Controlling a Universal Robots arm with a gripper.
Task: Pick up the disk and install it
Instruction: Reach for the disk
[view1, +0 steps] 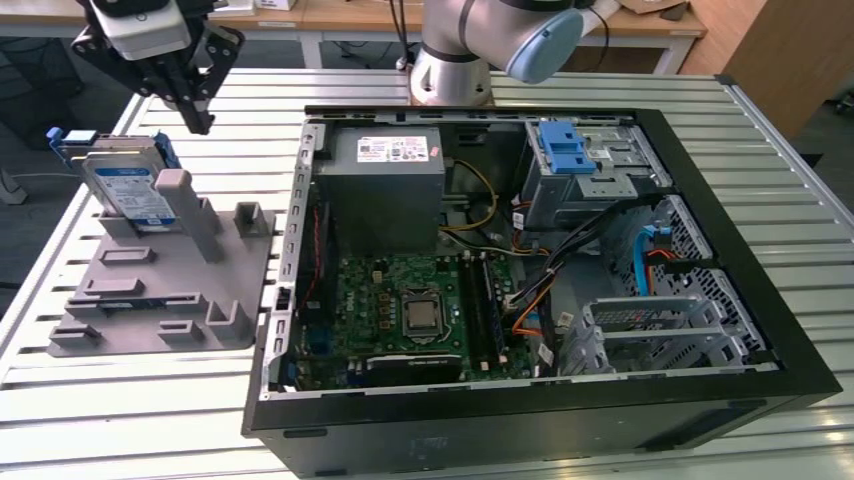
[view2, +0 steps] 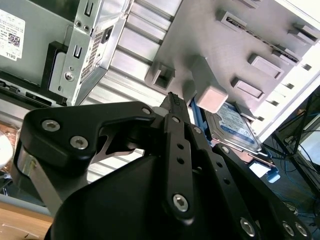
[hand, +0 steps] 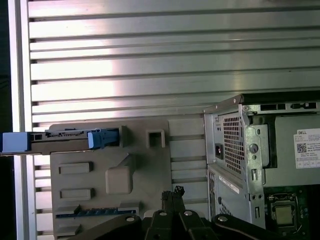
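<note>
Our gripper (view1: 203, 124) hangs over the slatted table (view1: 134, 400) with its fingers pressed together on nothing. It is just above and beside the disk (view1: 127, 188), which stands on edge in the grey fixture (view1: 160, 300), to the exterior view's left of the open computer case (view1: 787, 340). In the second wrist view we see the gripper (view2: 172, 99) closed over the fixture (view2: 200, 30), with the disk (view2: 235, 125) beyond it. In the first wrist view we see the disk (hand: 60, 140) edge-on in its slot, apart from the gripper (hand: 174, 192).

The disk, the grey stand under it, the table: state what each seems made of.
The disk: silver-grey metal casing by its dull sheen, paper-like label, blue side rails that look like plastic. The grey stand: matte, uniform grey, probably moulded or printed plastic. The table: bright ribbed slats with glare, likely aluminium.
</note>
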